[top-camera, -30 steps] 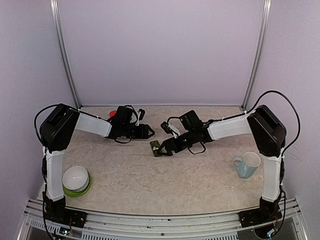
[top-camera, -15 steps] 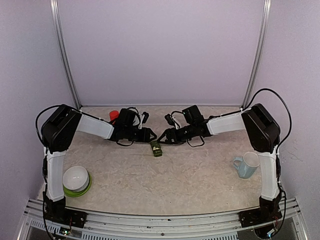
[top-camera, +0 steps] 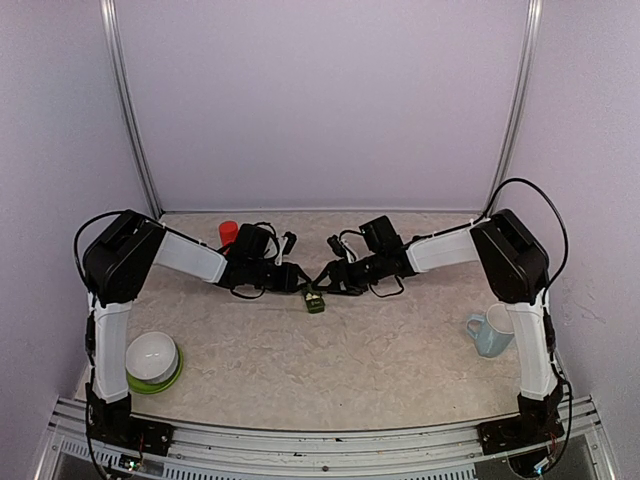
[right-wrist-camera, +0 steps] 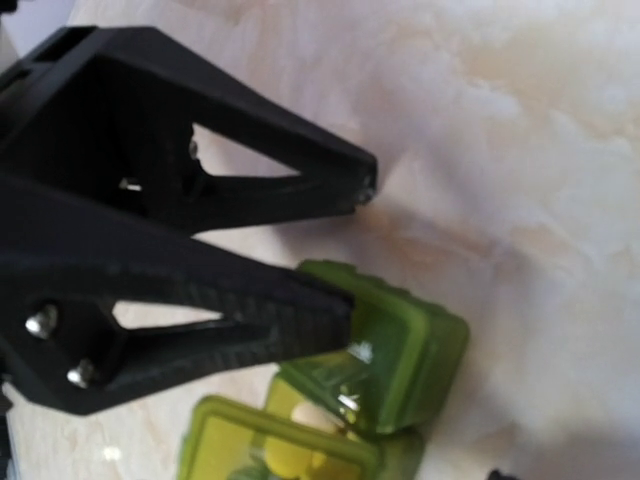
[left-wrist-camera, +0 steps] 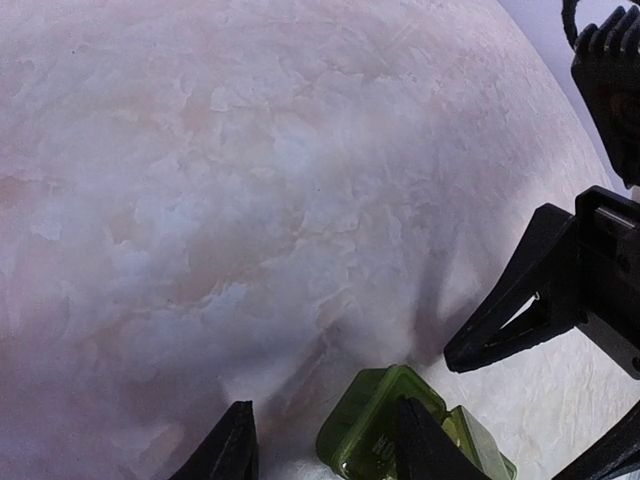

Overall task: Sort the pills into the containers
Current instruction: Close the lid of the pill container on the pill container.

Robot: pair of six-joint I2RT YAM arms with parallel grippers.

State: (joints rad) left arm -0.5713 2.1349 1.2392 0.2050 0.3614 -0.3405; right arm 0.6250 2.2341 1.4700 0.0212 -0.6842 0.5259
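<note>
Green containers strip lies flat on table, btw the two arms. L gripper sits just left of strip: jaws apart, one finger in front of strip's end, the other over bare table, not clamped. R gripper is just right of strip: jaws apart, lower tip over a lid, contact unclear, nothing held. Yellowish pills show in the compartment beside that lid. Orange-red bottle is left of strip & farther back. Mug is well right of strip. White bowl on green plate is well left, nearer the bases.

Marbled table bears containers, mug, plate, bottle
</note>
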